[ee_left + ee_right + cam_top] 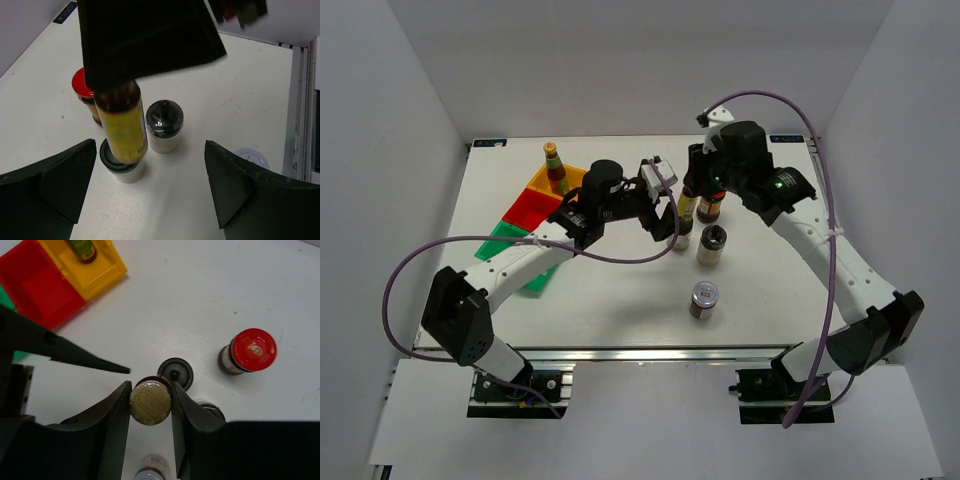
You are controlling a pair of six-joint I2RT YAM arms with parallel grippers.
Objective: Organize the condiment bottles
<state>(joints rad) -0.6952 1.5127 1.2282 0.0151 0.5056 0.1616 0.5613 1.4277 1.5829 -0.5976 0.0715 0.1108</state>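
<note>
1. The table (620, 300) carries 6 condiment bottles (712, 245) in total: 2 slim sauce bottles, 2 shakers and 2 jars.
2. The right gripper (150, 404) is clamped on the gold cap of the yellow-labelled sauce bottle (122, 125). Its 2 fingers (112, 425) press the cap from both sides.
3. This held bottle is near the middle of the table and leans a little. Its base is clear of the table.
4. The first black-capped shaker (120, 165) stands upright right behind the base of the held bottle.
5. The second black-capped shaker (164, 125) stands upright just beside the first one.
6. There is 1 red-capped jar (247, 352), upright, near the shakers on their far side.
7. There is 1 silver-lidded jar (704, 298). It stands alone, apart from this group and closer to the arm bases.
8. The other sauce bottle (556, 170) stands upright inside the yellow tray (102, 270).
9. There are 3 trays in a row on the left part of the table: the yellow tray at the far end, then the red tray (45, 290), then the green tray (505, 240) closest to the arm bases.
10. The left gripper (150, 147) is spread wide and has hold of nothing. It faces the held bottle and the 2 shakers, with 1 finger on each side of this group.
</note>
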